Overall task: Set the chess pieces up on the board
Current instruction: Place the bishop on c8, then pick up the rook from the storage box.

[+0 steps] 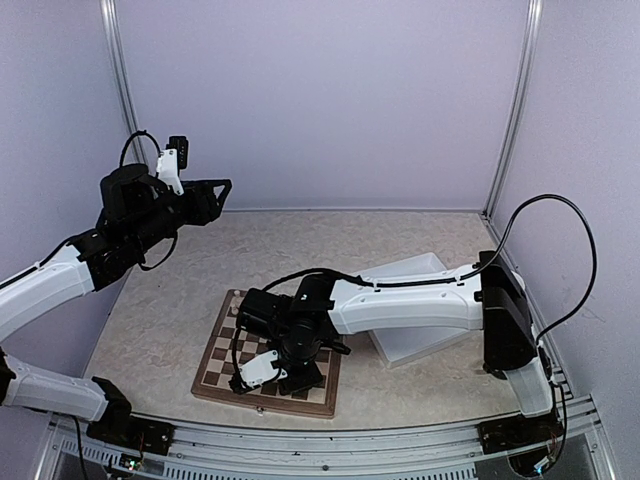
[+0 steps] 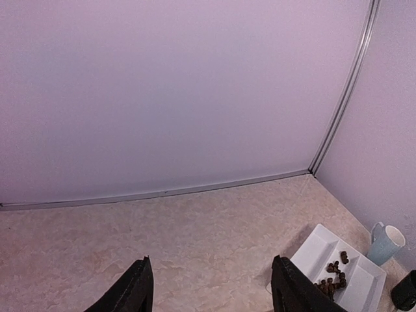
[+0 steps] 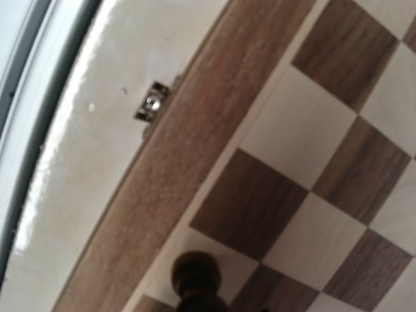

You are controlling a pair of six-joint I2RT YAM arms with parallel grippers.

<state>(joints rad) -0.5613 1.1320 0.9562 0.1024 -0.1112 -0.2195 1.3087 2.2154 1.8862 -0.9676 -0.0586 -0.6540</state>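
The wooden checkered board lies at the near middle of the table. My right gripper reaches down over the board's near edge, and its fingers are hidden in the right wrist view. In the right wrist view a dark brown chess piece stands on a light square beside the board's rim; I cannot tell whether it is held. My left gripper is raised high at the back left. It stands open with nothing between its black fingers. Several dark pieces lie in a white tray.
The white tray sits right of the board, partly under my right arm. A pale blue mug and a black object stand beyond the tray. A small metal latch sits on the board's outer edge.
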